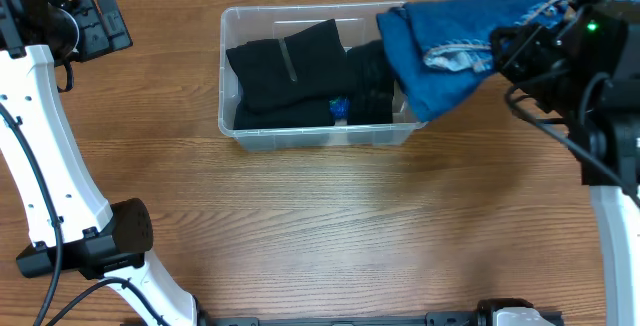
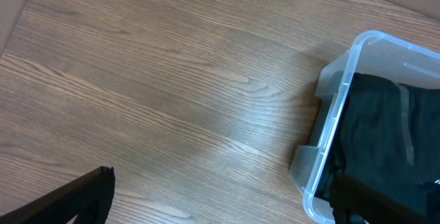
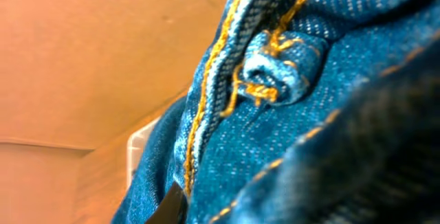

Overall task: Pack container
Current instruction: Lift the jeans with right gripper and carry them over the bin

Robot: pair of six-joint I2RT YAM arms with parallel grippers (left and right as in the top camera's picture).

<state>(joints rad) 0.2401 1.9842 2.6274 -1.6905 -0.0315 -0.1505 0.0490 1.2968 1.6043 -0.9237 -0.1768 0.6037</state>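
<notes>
Holding black clothes point(image 1: 285, 76), the clear container point(image 1: 318, 136) has jeans point(image 1: 450, 36) overhanging one end.

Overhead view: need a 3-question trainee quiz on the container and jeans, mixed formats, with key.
1. True or false: the jeans lie fully inside the container.
2. What is already in the container? A) black clothes B) white towels C) nothing
3. Which gripper holds the jeans?
Key: 1 false, they drape over its right end. 2 A. 3 the right gripper.
</notes>
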